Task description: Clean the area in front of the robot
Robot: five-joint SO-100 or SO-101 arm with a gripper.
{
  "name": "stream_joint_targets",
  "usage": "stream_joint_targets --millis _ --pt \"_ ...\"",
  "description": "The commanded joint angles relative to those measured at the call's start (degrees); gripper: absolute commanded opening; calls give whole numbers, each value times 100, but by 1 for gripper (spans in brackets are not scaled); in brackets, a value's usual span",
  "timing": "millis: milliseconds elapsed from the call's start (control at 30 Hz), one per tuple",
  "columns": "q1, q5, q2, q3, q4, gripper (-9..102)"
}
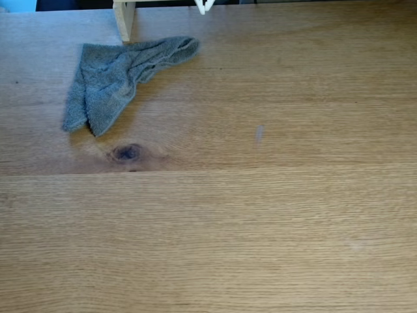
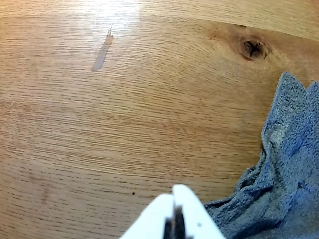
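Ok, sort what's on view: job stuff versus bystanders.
Job:
- oak tabletop
- pale grey smudge to wipe off
- grey cloth, crumpled
- claw, jaws closed, empty, beside the cloth

Bystanders:
- wooden post
- dark knot in the wood

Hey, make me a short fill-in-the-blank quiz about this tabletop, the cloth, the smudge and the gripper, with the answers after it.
1. The grey cloth lies crumpled on the ____ tabletop.
2. In the fixed view, the pale smudge lies to the ____ of the dark knot.
3. In the wrist view, the white gripper has its jaws ____.
4. In the fixed view, the cloth's upper edge lies beside a pale wooden ____.

Answers: wooden; right; shut; post
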Motion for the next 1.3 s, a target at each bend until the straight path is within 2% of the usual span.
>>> stream_joint_targets --millis 0,1267 --pt "62 -35 -35 694 -88 0" --pt "-18 -9 -35 694 -79 0"
